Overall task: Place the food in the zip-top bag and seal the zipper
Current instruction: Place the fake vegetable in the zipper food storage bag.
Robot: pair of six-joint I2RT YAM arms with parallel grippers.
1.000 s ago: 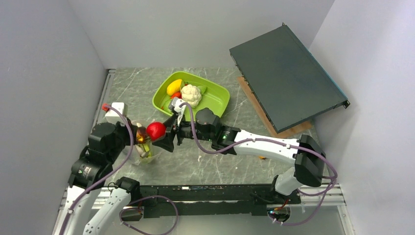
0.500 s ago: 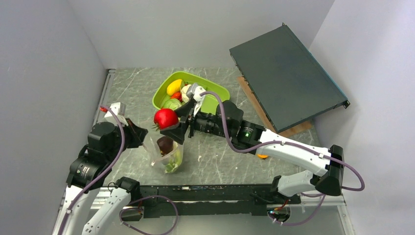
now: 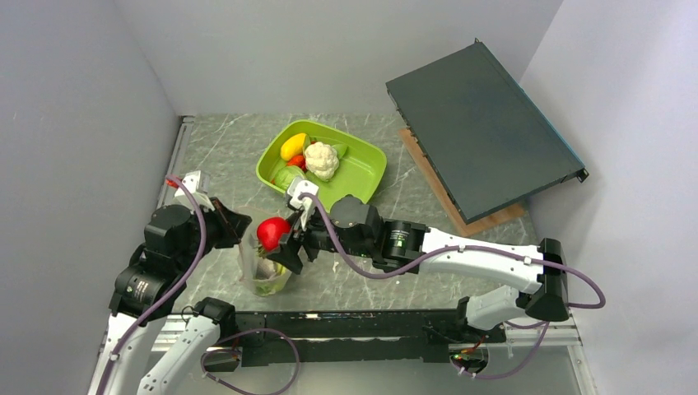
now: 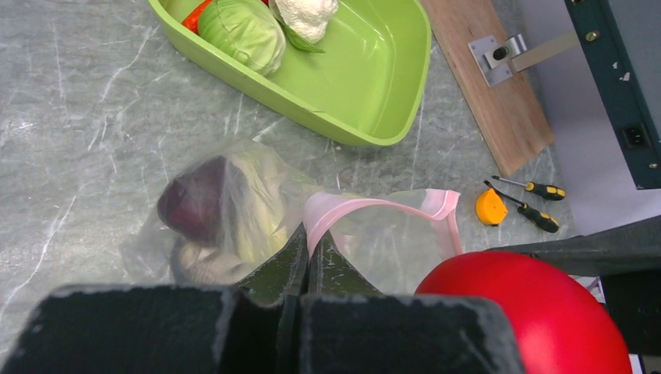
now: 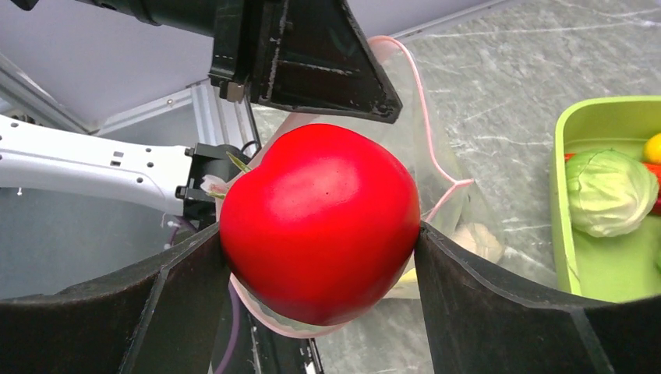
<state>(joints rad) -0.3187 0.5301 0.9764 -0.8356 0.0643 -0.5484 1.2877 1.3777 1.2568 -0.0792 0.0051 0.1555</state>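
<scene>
The clear zip-top bag (image 3: 262, 270) stands on the table with its pink zipper rim (image 4: 374, 204) open; a dark purple piece (image 4: 193, 209) and pale leafy food lie inside. My left gripper (image 4: 306, 238) is shut on the bag's rim. My right gripper (image 3: 280, 245) is shut on a red toy fruit (image 5: 321, 220) and holds it right at the bag's mouth. The fruit also shows in the left wrist view (image 4: 530, 312). A yellow fruit (image 3: 293, 146), a white cauliflower (image 3: 322, 160) and a green cabbage (image 4: 242, 33) lie in the lime-green tray (image 3: 366, 169).
A dark flat case (image 3: 481, 123) leans on a wooden board (image 4: 499, 101) at the back right. An orange disc (image 4: 490, 207) and two small screwdrivers (image 4: 530, 204) lie on the table right of the bag. Grey walls close in left and right.
My right gripper has kept the red fruit near the bag's mouth. The left gripper has kept its hold on the bag's rim.
</scene>
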